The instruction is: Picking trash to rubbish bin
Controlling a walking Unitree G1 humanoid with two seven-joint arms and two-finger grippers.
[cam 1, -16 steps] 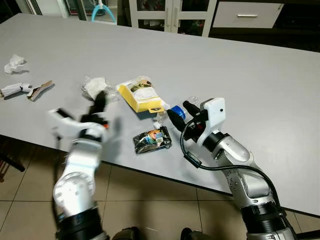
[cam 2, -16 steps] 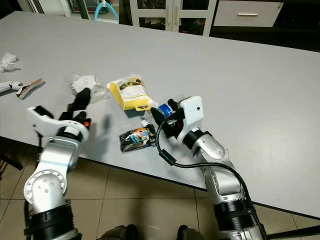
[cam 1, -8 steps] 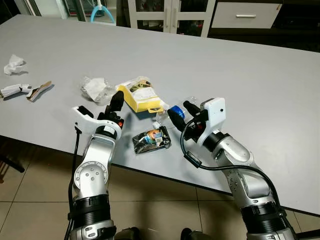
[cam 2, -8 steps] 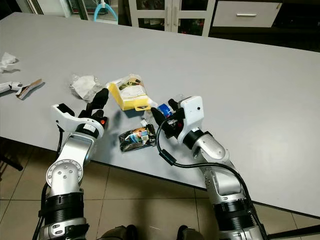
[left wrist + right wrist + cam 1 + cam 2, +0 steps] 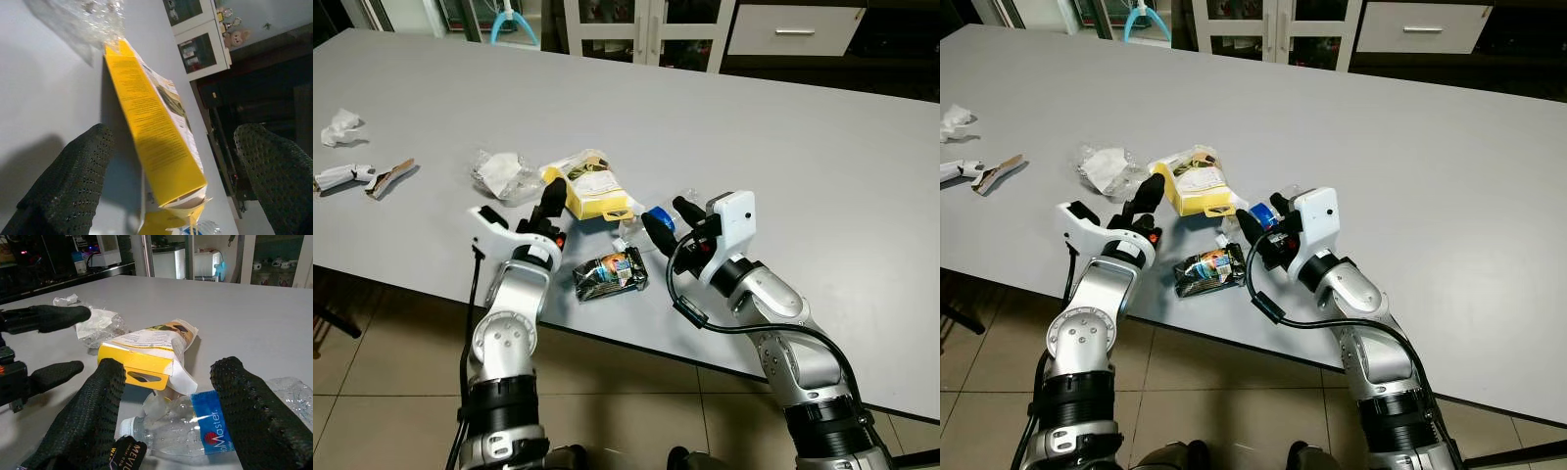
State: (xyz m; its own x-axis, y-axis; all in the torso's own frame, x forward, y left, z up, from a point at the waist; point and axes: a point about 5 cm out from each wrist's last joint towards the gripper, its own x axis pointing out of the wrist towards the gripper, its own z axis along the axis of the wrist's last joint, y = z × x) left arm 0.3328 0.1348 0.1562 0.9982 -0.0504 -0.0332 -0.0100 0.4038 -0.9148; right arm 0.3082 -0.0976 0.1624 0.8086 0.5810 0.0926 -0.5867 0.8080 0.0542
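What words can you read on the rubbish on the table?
"Master" (a letter or two before it is cut off): on the blue label of the clear plastic bottle, between the right pincer fingers.
"MEVI...": on the dark cigarette pack, cut off at the edge.
Yellow carton: rows of print, too small to read; the open left pincer is short of it.

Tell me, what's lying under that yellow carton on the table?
The yellow carton lies on the grey table, its far end among clear crumpled plastic. A clear bottle lies at its torn end. Whatever is pressed beneath it stays hidden.
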